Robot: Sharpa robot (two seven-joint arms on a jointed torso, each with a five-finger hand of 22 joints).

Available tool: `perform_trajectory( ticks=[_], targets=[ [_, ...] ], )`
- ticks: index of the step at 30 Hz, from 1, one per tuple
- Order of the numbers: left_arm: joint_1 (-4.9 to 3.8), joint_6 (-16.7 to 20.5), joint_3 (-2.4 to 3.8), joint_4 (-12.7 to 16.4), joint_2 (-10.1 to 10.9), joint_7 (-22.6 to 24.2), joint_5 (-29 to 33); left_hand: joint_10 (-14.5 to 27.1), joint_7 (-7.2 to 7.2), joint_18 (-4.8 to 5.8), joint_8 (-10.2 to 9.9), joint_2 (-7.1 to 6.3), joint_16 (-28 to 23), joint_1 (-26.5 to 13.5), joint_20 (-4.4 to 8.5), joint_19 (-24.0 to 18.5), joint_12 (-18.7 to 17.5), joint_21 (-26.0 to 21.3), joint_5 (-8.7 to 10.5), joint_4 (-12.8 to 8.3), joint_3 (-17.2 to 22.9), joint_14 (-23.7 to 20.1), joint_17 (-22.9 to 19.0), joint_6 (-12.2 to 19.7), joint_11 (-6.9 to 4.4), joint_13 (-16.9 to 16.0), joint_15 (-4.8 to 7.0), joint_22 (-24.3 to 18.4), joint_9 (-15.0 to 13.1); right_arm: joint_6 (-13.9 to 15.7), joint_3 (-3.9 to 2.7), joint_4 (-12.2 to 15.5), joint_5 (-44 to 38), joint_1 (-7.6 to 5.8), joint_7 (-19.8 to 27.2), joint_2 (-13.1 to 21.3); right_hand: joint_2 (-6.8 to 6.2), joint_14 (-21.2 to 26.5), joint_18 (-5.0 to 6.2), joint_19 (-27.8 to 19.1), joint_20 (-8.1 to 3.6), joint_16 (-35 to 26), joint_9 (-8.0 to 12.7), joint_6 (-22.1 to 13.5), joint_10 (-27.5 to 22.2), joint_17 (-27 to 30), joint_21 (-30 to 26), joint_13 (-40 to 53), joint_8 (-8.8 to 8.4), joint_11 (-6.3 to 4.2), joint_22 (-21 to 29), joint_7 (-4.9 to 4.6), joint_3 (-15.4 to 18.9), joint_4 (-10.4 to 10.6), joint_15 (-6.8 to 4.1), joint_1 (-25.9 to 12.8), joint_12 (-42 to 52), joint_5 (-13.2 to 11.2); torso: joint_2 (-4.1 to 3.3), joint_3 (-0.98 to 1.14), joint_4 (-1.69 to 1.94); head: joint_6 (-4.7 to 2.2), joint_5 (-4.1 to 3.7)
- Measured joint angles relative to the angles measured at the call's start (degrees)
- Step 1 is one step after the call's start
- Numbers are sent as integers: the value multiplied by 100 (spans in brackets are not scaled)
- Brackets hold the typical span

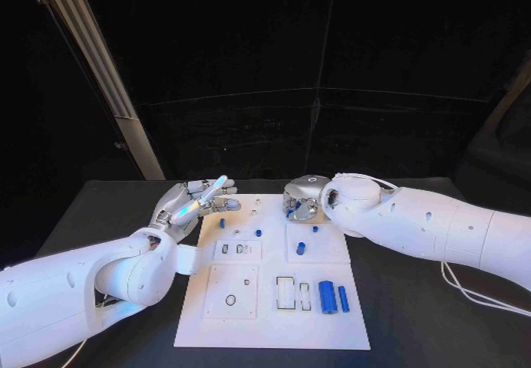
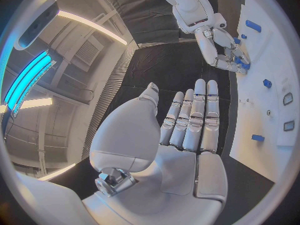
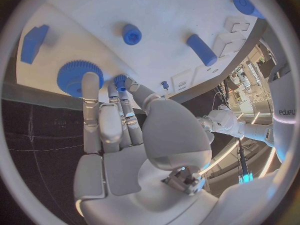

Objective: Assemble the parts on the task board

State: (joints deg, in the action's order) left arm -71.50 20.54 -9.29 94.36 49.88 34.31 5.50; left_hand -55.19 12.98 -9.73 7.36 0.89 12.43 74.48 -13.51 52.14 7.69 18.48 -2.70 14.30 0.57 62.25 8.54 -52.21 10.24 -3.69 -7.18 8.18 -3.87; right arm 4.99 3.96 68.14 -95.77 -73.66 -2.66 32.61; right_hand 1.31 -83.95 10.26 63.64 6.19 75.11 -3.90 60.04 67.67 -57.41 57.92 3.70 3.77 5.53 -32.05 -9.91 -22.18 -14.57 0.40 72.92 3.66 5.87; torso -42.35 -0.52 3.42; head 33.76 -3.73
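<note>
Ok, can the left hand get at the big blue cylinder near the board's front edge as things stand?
Probably yes. The left hand is open and holds nothing, and the big blue cylinder lies bare on the task board. The right hand works at the far end, leaving the way free.

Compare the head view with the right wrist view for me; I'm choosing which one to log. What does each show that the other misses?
Head view alone: two blue cylinders lying side by side at the near end of the white task board, and the left hand raised beside the board with fingers extended, holding nothing.

Right wrist view alone: a large blue toothed gear on the board, beside the right hand's fingertips.

Both: the right hand reaching down at the board's far end, and a short blue cylinder standing upright on the board.
</note>
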Motion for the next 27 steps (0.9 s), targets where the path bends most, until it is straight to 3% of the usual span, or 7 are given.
perform_trajectory(
  ticks=[10, 27],
  targets=[
    [-1, -10, 0, 3, 11, -18, 0, 0, 0, 0, 0, 0, -6, 0, 0, 0, 0, 0, 0, 0, 0, 0, -1, 0, 0, 0, 0, -3, 0, 143, 8, 17, -25, 8, -4, 1, -31, 0, -1, 15, -11, 88, -13, 155, 207, -103, 264, 4, 38, -43, -286, 64, -288, 18, 0, 31, -5, -41, -5, 0, -1, -1, 2],
    [-6, -17, 0, 37, 54, -29, 0, 0, 0, 1, -26, 26, -5, 26, 0, 0, -28, 0, 0, -16, -16, 0, 4, 0, 0, -1, 0, -9, 4, 981, 2, 71, 9, 9, -29, -157, -22, 0, -1, 25, -20, 88, -11, 155, 214, -122, 326, 27, 38, -50, -342, 64, -333, 8, 0, 84, 0, -67, -25, -6, 18, -66, 96]
  ],
)
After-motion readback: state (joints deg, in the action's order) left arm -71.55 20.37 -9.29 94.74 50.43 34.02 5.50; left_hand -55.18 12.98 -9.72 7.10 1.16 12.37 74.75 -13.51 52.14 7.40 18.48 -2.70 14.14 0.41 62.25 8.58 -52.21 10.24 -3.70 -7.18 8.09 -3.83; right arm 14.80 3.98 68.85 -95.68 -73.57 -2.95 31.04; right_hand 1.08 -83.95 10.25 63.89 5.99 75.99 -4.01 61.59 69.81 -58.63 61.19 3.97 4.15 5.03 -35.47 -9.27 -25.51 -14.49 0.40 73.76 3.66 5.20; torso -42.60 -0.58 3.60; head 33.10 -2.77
